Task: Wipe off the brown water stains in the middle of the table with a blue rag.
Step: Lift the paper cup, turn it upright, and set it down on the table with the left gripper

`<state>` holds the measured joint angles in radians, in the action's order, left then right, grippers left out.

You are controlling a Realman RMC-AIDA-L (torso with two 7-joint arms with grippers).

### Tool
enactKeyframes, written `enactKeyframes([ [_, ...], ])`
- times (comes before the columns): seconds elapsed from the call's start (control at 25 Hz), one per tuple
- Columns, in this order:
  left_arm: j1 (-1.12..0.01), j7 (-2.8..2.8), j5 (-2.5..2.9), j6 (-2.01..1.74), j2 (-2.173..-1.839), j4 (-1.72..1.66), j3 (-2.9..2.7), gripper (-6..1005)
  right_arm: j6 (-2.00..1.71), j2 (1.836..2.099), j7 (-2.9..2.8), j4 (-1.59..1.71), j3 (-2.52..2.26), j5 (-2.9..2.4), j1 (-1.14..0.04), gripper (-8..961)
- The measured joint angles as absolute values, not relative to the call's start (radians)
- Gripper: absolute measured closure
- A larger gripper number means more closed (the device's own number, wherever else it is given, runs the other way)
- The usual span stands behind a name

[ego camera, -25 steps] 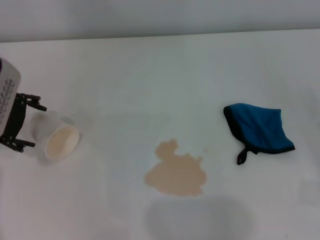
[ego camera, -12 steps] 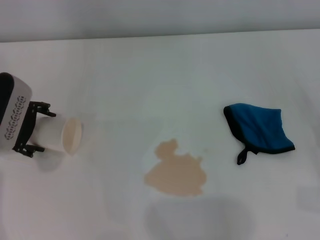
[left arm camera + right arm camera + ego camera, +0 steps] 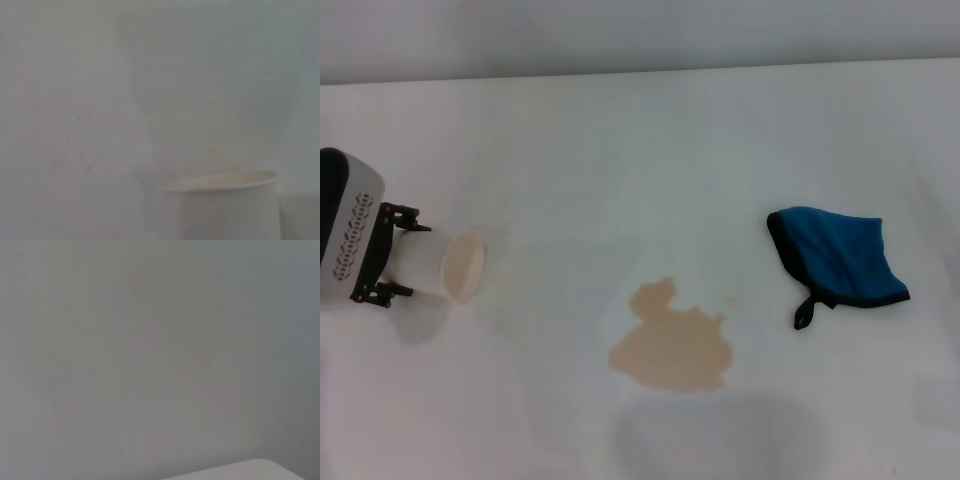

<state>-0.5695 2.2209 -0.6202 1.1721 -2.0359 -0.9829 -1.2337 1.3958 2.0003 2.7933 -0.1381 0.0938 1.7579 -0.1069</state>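
The brown water stains (image 3: 672,346) form a tan lobed blotch in the middle of the white table (image 3: 620,150). The blue rag (image 3: 840,258) lies crumpled to the right of the blotch, its black loop tab pointing toward the near edge. Nothing touches the rag. At the far left my left gripper (image 3: 408,252) is shut on a white paper cup (image 3: 450,265), held tipped on its side with the mouth facing the stains. The left wrist view shows the cup's rim (image 3: 220,181) close up. My right gripper is out of view.
A faint grey shadow (image 3: 720,435) lies on the table just in front of the stains. The table's far edge (image 3: 640,70) meets a grey wall. The right wrist view shows a plain grey surface and a white rounded edge at the bottom.
My left gripper moved a little to the right and turned, swinging the cup's mouth from angled toward me to facing the stains. The rag and the stains have not moved.
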Motion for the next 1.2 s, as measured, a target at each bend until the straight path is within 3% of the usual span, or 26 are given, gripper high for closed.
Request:
enactKeyframes([
  [0.6,-0.495,2.224,-0.892,1.161,-2.073,-1.053,-1.112,327,1.386,1.999,2.794,-0.092,0.065,1.756,-0.115,96],
  [1.2,-0.172,2.599,-1.989,0.951,-2.082,-0.895,-1.430,296,1.356,1.998,2.700,0.148,0.045,1.753,-0.154,97],
])
